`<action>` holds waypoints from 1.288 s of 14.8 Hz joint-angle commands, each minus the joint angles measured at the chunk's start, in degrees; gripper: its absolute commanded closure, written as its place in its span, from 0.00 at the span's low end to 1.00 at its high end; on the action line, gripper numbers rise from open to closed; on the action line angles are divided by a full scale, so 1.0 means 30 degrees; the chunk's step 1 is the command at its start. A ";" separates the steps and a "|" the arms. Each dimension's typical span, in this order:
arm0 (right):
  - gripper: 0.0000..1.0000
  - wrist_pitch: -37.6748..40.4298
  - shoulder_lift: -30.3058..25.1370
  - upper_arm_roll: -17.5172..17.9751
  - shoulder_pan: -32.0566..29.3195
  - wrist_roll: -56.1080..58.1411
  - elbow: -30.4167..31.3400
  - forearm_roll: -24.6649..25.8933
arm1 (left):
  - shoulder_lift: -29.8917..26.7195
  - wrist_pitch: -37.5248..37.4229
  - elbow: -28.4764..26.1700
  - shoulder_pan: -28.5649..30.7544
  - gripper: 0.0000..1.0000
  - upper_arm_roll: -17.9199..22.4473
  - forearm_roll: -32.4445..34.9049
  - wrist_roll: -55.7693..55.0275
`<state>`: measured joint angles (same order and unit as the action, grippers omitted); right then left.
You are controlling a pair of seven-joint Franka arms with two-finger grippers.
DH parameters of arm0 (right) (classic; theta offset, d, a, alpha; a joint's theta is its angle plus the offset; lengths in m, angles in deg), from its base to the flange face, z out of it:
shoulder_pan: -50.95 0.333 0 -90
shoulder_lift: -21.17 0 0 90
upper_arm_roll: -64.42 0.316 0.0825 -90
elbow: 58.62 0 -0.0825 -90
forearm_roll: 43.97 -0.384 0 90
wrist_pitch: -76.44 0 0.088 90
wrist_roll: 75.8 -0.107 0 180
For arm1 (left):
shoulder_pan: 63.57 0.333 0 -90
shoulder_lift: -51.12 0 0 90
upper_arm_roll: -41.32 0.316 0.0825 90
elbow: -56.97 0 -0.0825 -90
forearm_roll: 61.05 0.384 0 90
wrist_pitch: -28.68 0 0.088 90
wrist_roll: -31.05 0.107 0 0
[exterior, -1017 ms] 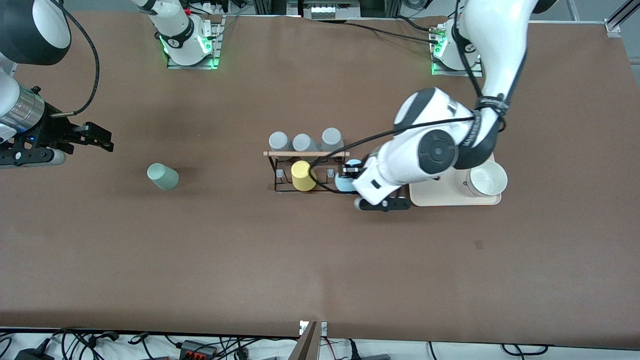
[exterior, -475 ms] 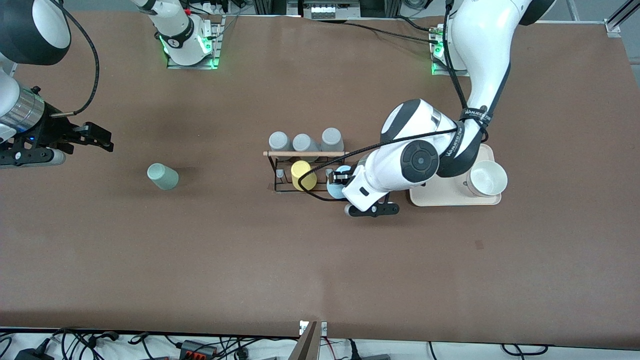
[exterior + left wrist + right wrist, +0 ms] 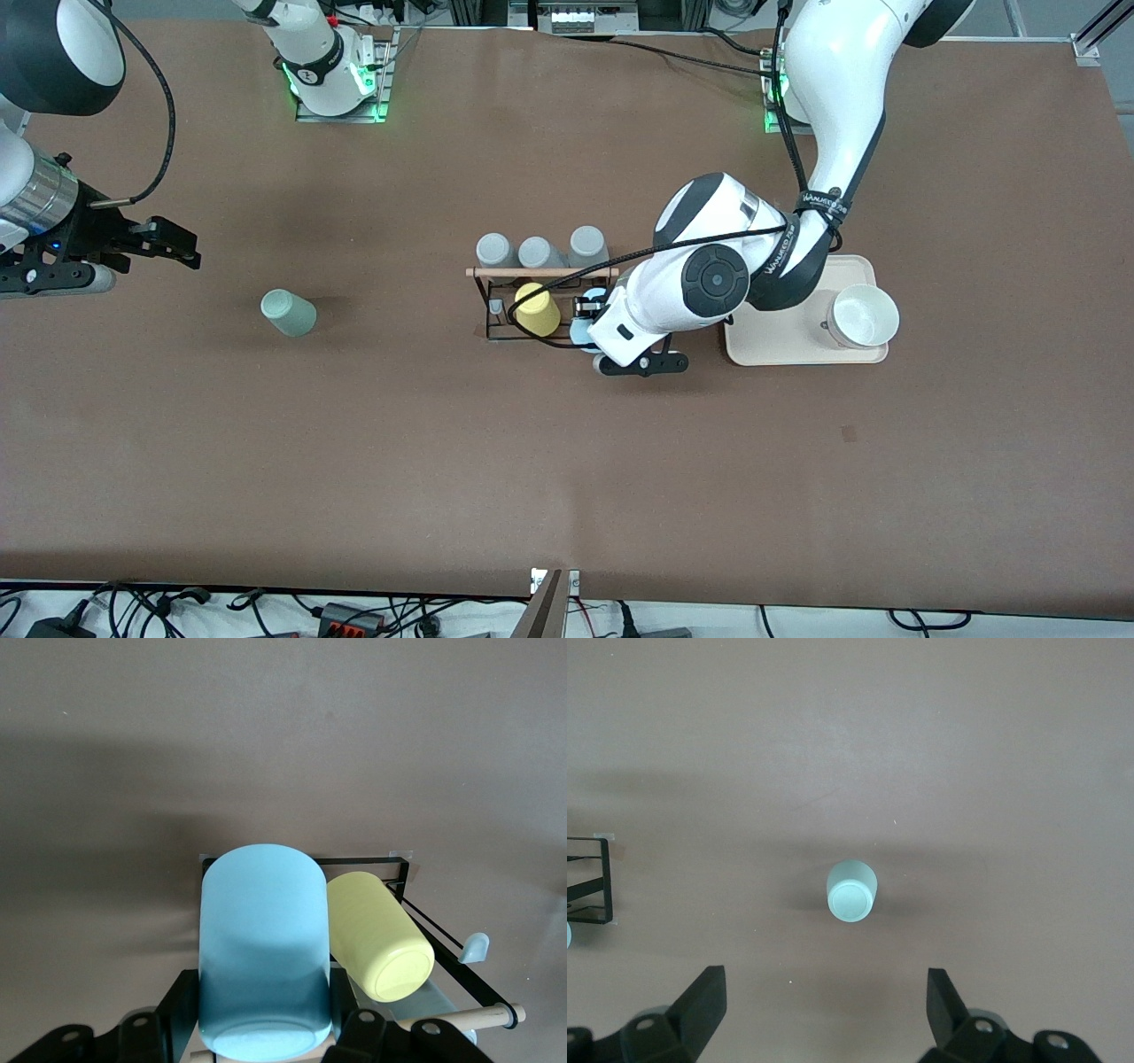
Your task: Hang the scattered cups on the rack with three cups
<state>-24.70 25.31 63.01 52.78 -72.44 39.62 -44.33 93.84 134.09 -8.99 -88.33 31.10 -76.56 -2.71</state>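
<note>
Left gripper (image 3: 266, 1028) is clamped on the blue cup (image 3: 263, 948) right over the rack (image 3: 496, 335) beside the yellow cup (image 3: 537, 309), so next it probably needs lowering onto a free peg, while the right gripper (image 3: 824, 1005) waits wide open and the green cup (image 3: 288, 313) sits well off toward the right arm's end.

left arm: bent low over the table's middle
left gripper (image 3: 592, 326): clamped shut
right arm: waits
right gripper (image 3: 824, 1010): fingers spread wide

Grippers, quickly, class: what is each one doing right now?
Left gripper: closed on the light blue cup, over the rack.
Right gripper: open, holding nothing, above the mint green cup.
</note>
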 commanded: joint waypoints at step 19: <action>0.00 0.0258 0.0115 -0.0058 -0.0081 -0.0124 -0.0226 0.0032 | -0.0882 -0.4697 0.2095 0.0136 0.83 -0.0022 -0.1099 -0.0320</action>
<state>-24.68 25.45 62.89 52.68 -72.45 39.62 -44.33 91.20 120.67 -2.66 -88.16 31.16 -78.77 -3.67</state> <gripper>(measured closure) 0.000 0.361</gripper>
